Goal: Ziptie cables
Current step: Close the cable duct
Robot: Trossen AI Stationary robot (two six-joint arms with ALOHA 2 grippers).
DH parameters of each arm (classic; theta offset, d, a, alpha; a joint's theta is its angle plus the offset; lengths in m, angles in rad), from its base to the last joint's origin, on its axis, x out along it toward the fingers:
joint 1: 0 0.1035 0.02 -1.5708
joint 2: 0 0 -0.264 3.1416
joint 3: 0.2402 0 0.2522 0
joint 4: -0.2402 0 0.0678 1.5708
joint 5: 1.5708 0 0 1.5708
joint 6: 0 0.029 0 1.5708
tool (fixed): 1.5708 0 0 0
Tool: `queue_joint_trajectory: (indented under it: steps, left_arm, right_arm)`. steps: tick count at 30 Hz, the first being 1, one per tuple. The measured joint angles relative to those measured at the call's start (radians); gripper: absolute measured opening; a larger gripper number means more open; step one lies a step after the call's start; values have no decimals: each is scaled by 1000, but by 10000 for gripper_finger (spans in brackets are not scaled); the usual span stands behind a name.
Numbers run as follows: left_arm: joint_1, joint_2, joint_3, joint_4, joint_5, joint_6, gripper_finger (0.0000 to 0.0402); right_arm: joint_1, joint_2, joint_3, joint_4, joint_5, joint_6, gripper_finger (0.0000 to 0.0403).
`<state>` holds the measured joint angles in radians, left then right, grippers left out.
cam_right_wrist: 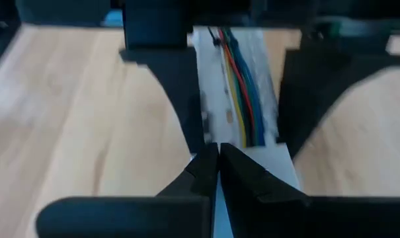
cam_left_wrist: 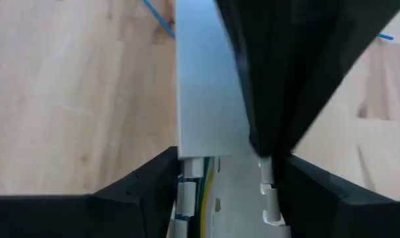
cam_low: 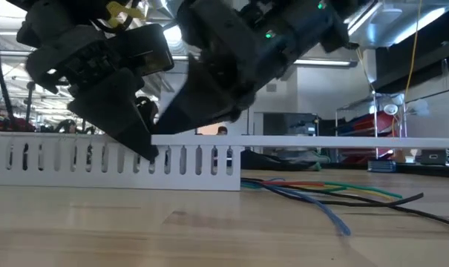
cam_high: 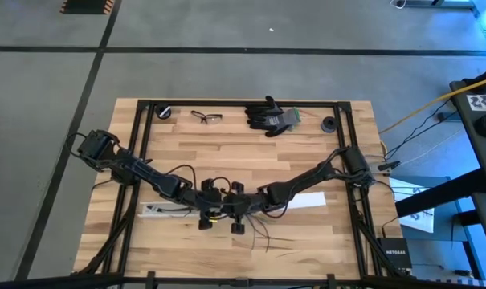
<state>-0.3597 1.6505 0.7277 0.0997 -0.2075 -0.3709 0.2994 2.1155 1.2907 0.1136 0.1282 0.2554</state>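
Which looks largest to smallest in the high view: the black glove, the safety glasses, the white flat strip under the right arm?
1. Black glove
2. White flat strip, partly hidden by the arm, so unsure
3. Safety glasses

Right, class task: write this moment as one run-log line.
left fingers: straddling slotted white duct | right fingers: shut on flat white strip | cables: lying in duct
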Motion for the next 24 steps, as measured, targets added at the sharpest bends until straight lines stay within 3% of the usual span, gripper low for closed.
queue_joint_trajectory:
  steps: [9, 20, 24]
  left_arm:
    - [-3, 2, 0, 19, 1, 3, 205]
    - [0, 2, 1, 0, -5, -2, 205]
    - [0, 2, 2, -2, -4, -3, 206]
  right_arm:
    - [-1, 4, 4, 71, 33, -30, 5]
    - [24, -162, 52, -419, 97, -67, 5]
    - [43, -141, 52, -439, 98, -52, 5]
